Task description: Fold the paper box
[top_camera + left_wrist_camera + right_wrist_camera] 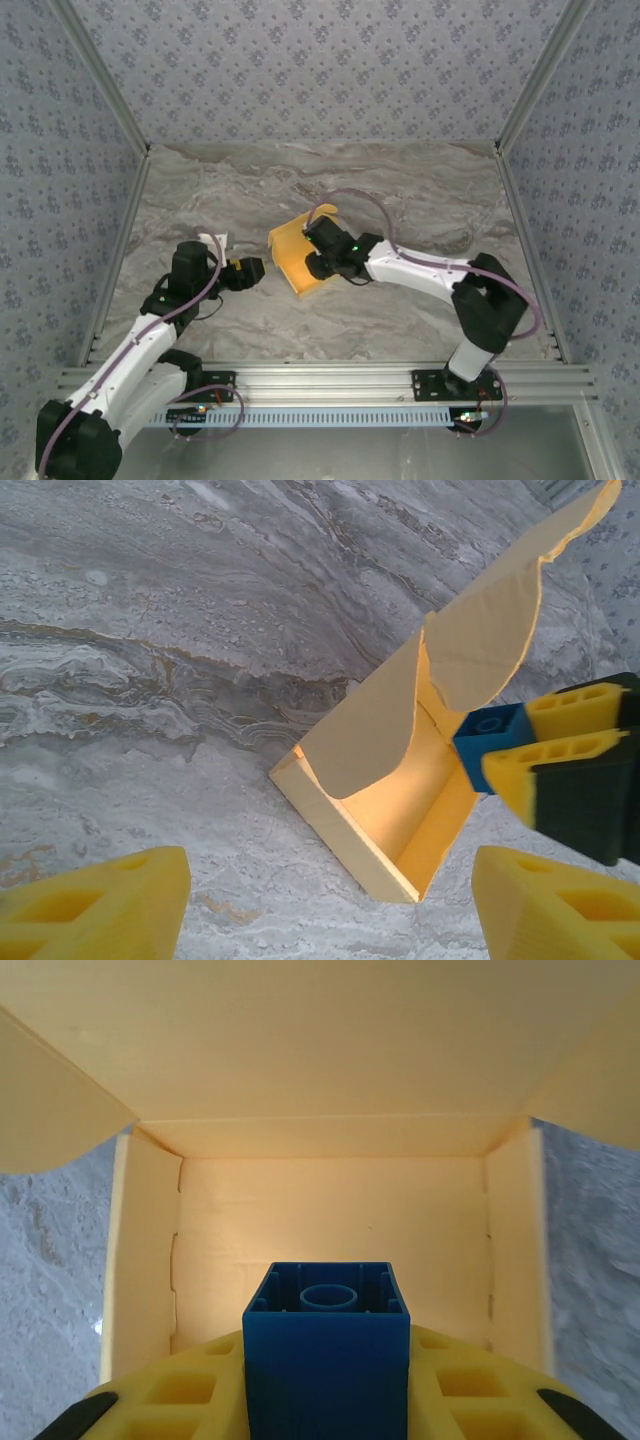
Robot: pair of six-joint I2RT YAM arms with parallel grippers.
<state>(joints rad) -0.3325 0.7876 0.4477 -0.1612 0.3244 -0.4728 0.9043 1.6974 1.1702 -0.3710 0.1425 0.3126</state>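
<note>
— What is seen nearest the right wrist camera?

— A blue block (326, 1345) is seen there, clamped between the yellow fingers (180, 1400) of the right gripper (326, 1395). Its hollow face is turned toward the paper box (330, 1210).

— Where is the paper box placed?

— It is set on the marbled table (420, 200), about mid-table, and it is open. Its mouth is turned to the right gripper. The floor, the back wall and two side walls are folded up. The lid flap is raised above the opening, and a side flap is spread out at each side.

— How is the block placed against the box?

— It is held at the box's mouth, just in front of the opening. Whether the cardboard is touched cannot be told.

— What is found on the box's other side?

— The left gripper (330, 905) is found to the left of the box, near it but apart, and pointed toward it. Its jaws are spread wide and nothing is held between them.

— And beyond the box?

— The table is enclosed by patterned walls (320, 70) behind the box and at both its sides.
</note>
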